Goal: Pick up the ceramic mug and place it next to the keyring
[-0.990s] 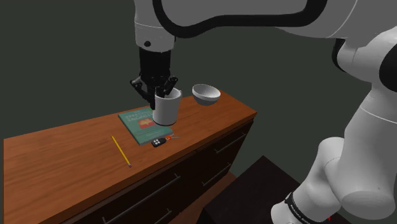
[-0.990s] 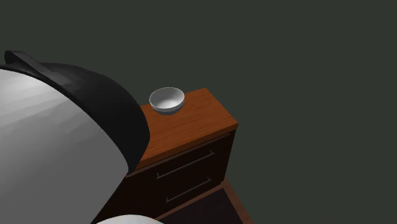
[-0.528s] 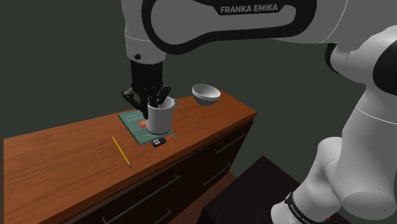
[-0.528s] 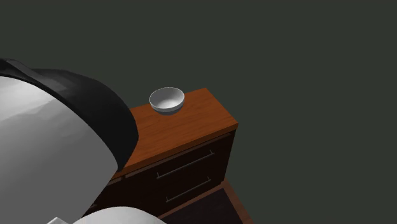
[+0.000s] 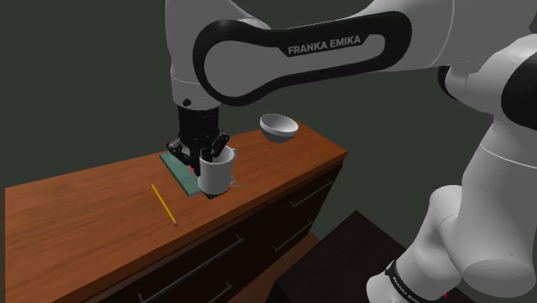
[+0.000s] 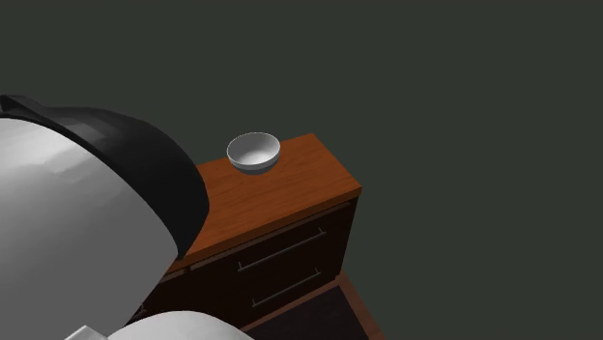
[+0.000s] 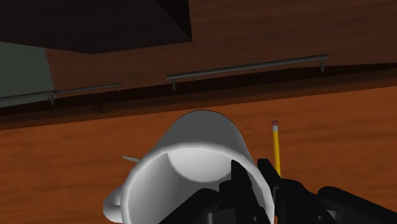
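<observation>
A white mug [image 5: 215,175] hangs upright just above the wooden dresser top [image 5: 86,219], at the front edge of a green book [image 5: 178,167]. My black gripper [image 5: 207,155] is shut on its rim, one finger inside and one outside. In the wrist view the mug [image 7: 191,165] sits below the fingers [image 7: 245,186], with its wall clasped between them at the gripper [image 7: 262,186]. The keyring is mostly hidden behind the mug; a thin metal bit [image 5: 235,183] pokes out beside its base.
A yellow pencil [image 5: 163,204] lies on the dresser towards the shoulder view's left, also seen beside the mug [image 7: 276,145]. A grey bowl [image 5: 279,127] [image 6: 253,152] stands at the far corner. Drawer fronts with bar handles [image 6: 280,249] drop below the front edge.
The arm has carried the mug down and towards the shoulder view's left and front, from above the book to right over the keyring, which it now covers. The grip stayed shut.
</observation>
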You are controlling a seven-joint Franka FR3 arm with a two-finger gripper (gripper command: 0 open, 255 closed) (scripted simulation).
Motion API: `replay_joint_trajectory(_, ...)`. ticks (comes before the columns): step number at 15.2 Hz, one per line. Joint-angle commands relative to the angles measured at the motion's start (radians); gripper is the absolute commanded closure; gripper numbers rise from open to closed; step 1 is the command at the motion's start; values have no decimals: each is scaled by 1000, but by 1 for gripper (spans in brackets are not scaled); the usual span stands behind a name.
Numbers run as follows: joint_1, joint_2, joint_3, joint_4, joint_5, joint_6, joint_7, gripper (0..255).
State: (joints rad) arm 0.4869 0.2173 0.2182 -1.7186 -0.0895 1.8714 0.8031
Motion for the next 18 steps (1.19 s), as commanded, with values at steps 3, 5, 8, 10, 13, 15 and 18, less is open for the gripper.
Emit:
replay_joint_trajectory(3,0,15,-2,-35,-5,50,3,255)
replay_joint_trajectory(5,0,22,-2,-53,-7,75,6,255)
replay_joint_trajectory(8,0,34,-3,-78,-11,111,9,255)
replay_joint_trajectory(10,1,43,-4,-93,-14,135,12,255)
replay_joint_trajectory(13,1,58,-6,-114,-19,171,16,255)
replay_joint_trajectory(15,2,69,-7,-126,-23,194,19,255)
replay_joint_trajectory(18,3,80,-8,-138,-26,216,22,255)
